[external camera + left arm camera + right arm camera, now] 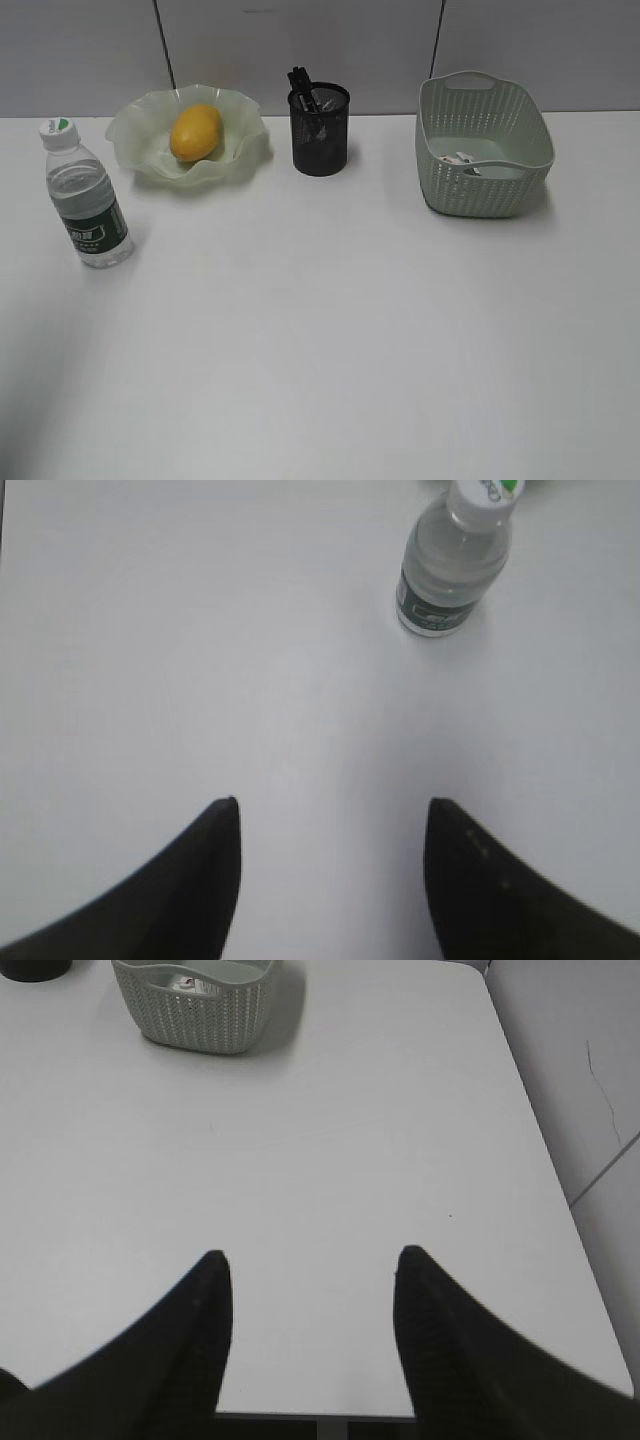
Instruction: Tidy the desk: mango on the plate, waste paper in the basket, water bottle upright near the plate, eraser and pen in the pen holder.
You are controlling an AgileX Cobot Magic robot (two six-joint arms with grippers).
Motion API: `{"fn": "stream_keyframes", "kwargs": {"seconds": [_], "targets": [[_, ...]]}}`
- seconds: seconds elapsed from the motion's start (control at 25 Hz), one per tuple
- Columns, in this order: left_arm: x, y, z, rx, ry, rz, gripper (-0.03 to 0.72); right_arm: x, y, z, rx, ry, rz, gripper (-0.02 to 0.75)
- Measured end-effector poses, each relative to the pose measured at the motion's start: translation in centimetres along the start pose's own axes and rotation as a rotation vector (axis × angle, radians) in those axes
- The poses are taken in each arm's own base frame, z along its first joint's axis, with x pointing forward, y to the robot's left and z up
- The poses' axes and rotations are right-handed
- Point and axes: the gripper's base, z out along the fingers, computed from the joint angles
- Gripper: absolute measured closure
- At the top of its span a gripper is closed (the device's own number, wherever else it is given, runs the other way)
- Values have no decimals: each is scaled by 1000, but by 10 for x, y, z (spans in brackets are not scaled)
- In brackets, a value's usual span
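My left pincer (pixel 330 810): jaws spread wide, nothing between, hovering above bare surface (pixel 200 660). My right pincer (pixel 310 1260): jaws likewise parted, empty, poised over near right corner of surface. Neither arm visible in exterior view.

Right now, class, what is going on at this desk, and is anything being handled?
Nothing is being handled. The left gripper and the right gripper are both open and empty above bare desk. The mango lies in the wavy-rimmed plate, and the water bottle stands upright near it. The mesh pen holder holds dark items, and the basket has paper in it. The tidying looks done.
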Motion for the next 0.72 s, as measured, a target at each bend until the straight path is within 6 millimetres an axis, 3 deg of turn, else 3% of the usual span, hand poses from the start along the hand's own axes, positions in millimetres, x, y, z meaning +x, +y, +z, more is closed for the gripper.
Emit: {"fn": "stream_keyframes", "kwargs": {"seconds": [0.32, 0.72], "targets": [[83, -5, -14, 15, -147, -35, 243, 0, 0, 0, 0, 0, 1, 316], [162, -13, -10, 56, -242, -88, 243, 0, 0, 0, 0, 0, 1, 316]]}}
